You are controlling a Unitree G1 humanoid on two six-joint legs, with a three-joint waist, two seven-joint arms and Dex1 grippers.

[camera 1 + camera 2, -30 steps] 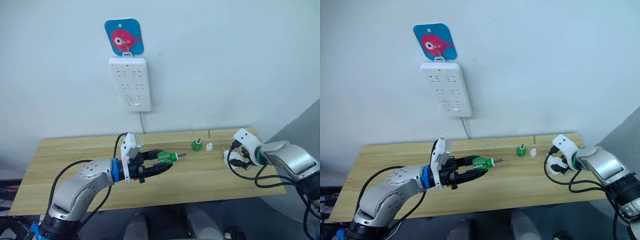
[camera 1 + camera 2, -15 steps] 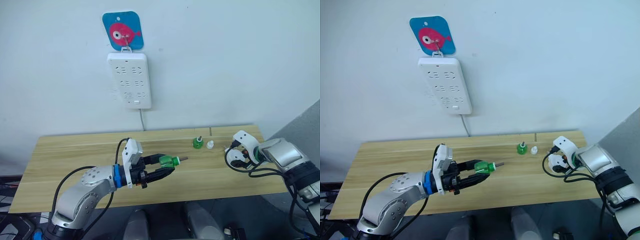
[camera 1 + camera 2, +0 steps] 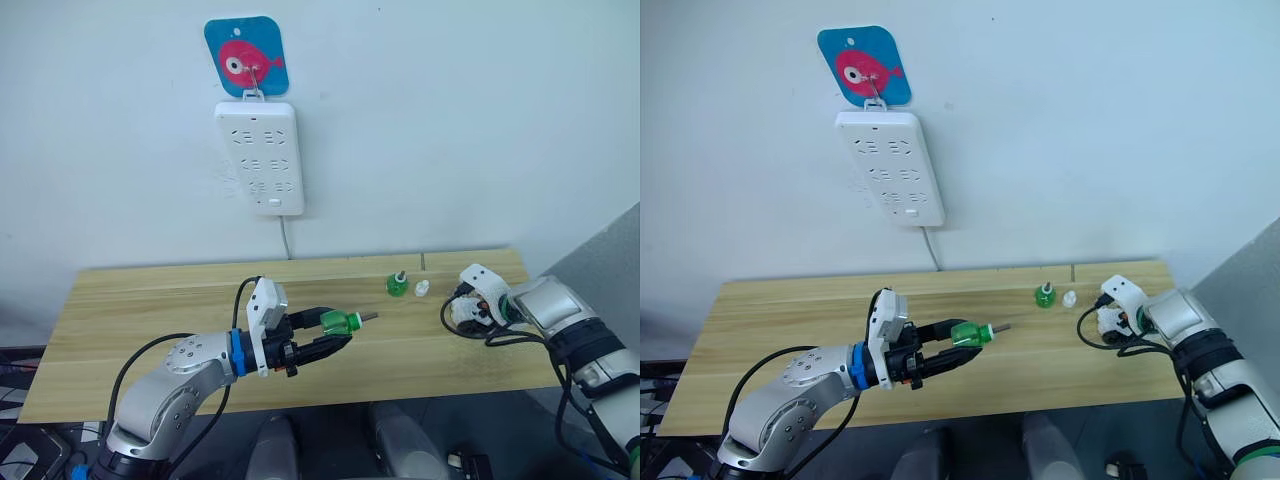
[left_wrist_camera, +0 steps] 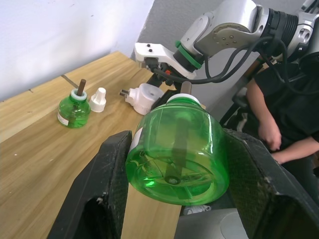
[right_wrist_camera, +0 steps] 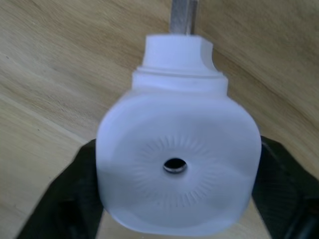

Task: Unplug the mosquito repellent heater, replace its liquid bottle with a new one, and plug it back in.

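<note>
Now the left gripper [image 3: 322,336] is closed on a green bottle [image 3: 337,321], held above the middle of the table [image 3: 150,300] with its wick and long axis pointing toward 3 o'clock. Further along, a second green bottle [image 3: 396,285] and a small white cap [image 3: 422,288] stand near the far edge. At 3 o'clock the right gripper [image 3: 466,314] clamps the white heater [image 5: 178,164] just above the tabletop, well apart from the held bottle; the next move probably means bringing the wick in line with the heater's opening.

Wall [image 3: 450,120]: plain white, evenly lit.
Bench [image 3: 140,300]: light wood planks, set against the wall.
Wall fittings: white power strip [image 3: 260,158] under a blue fish hook [image 3: 244,56].
</note>
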